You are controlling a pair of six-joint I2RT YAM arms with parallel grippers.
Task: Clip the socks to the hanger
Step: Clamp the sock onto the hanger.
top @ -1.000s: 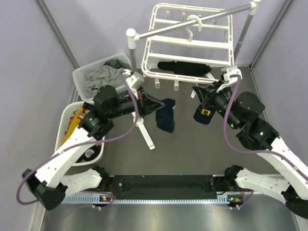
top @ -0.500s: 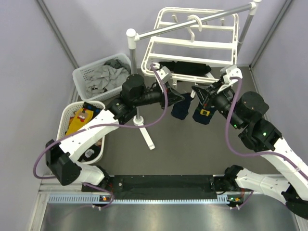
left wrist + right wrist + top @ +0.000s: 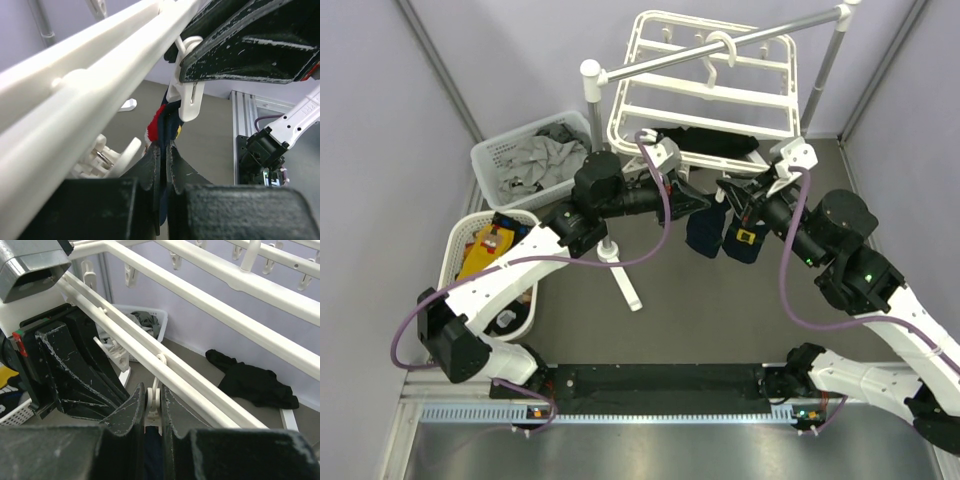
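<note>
The left gripper (image 3: 162, 147) is clenched on a dark sock (image 3: 167, 127). The cloth is pinched between the two fingertips and rises a little above them. Directly over these jaws hangs a white clip (image 3: 188, 97) of the hanger (image 3: 95, 85), and the top edge of the sock reaches the lower end of the clip. Whether the clip bites the cloth I cannot tell. The right gripper (image 3: 152, 392) stands on the other side and is closed tight on this same clip, which sits between its fingertips. The clip hangs by a ring from the hanger bar just above the jaws. Below it, deeper between the right fingers, some navy cloth shows. Seen from above, the two grippers meet nose to nose under the front bar of the hanger, and the sock hangs down from the left jaws. A second dark sock (image 3: 745, 240) with a yellow mark hangs just beside it, under the right jaws. What carries that one I cannot tell.
</note>
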